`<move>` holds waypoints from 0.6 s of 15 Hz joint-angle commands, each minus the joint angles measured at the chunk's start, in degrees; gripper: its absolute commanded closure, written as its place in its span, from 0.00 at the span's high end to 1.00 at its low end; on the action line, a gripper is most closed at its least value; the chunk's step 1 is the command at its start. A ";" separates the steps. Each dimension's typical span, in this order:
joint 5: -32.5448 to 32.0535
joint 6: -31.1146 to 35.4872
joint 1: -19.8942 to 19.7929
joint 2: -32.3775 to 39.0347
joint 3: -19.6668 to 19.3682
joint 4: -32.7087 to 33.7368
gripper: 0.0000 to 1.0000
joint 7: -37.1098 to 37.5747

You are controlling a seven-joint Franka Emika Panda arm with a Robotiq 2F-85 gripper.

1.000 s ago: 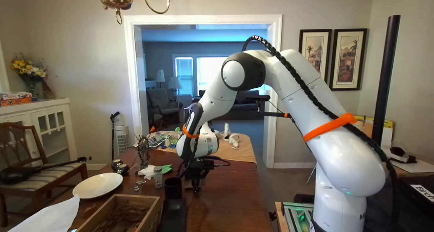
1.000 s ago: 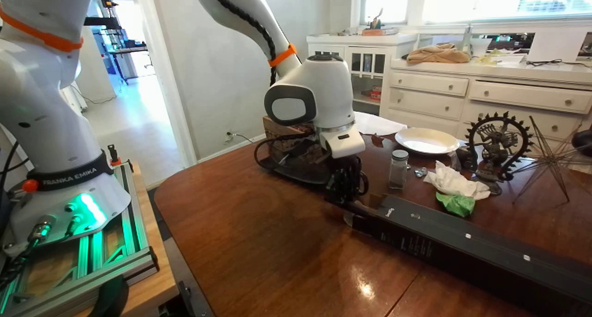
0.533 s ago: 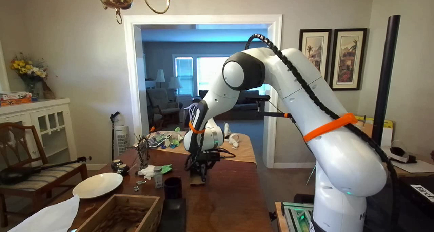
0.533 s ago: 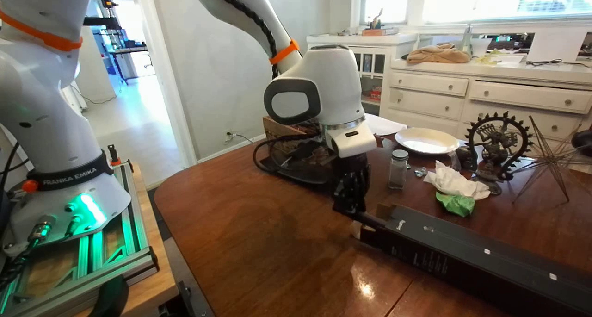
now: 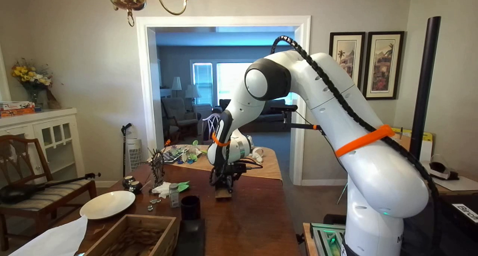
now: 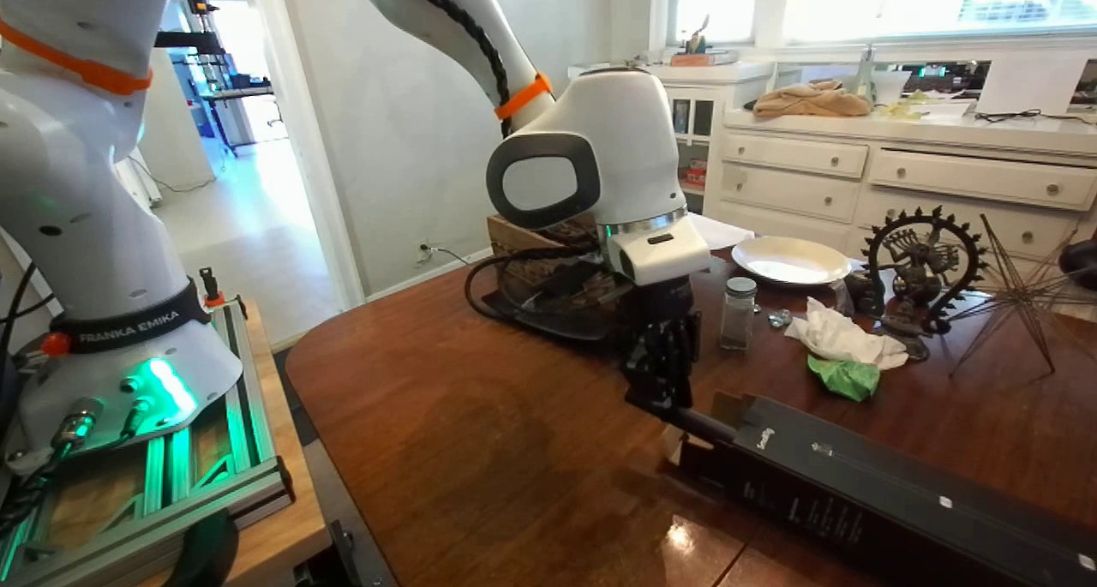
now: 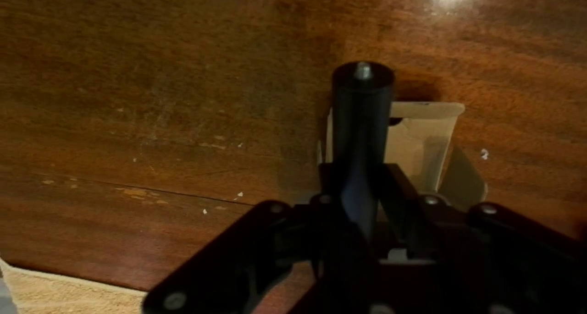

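Behind your arm (image 6: 630,146), in an exterior view, sits a wooden crate (image 6: 512,234); next comes your gripper (image 6: 658,398), its jaws closed to the width of the black rod (image 6: 706,426) they hold. The rod, with a metal screw (image 7: 363,71) at its free end, runs rightward to the open end of a long black cardboard box (image 6: 857,477) on the table (image 6: 428,381). Beyond the box are a lidded glass jar (image 6: 737,320), a white plate (image 6: 793,260), crumpled tissue (image 6: 844,337) and a Nataraja statue (image 6: 924,283).

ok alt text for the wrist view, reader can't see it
The pincer grips a black rod with a metal stud at its end, in front of pale box flaps. Behind is a wood table, tan cloth at lower left.
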 commanded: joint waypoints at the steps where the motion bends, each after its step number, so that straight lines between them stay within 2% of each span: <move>1: -1.62 -0.64 4.02 -0.86 -0.17 -3.16 0.07 3.46; 6: 1.30 -3.18 4.50 -2.22 4.86 -5.32 0.07 4.59; 9: 1.98 -3.85 4.05 -2.68 6.43 -5.60 0.07 4.61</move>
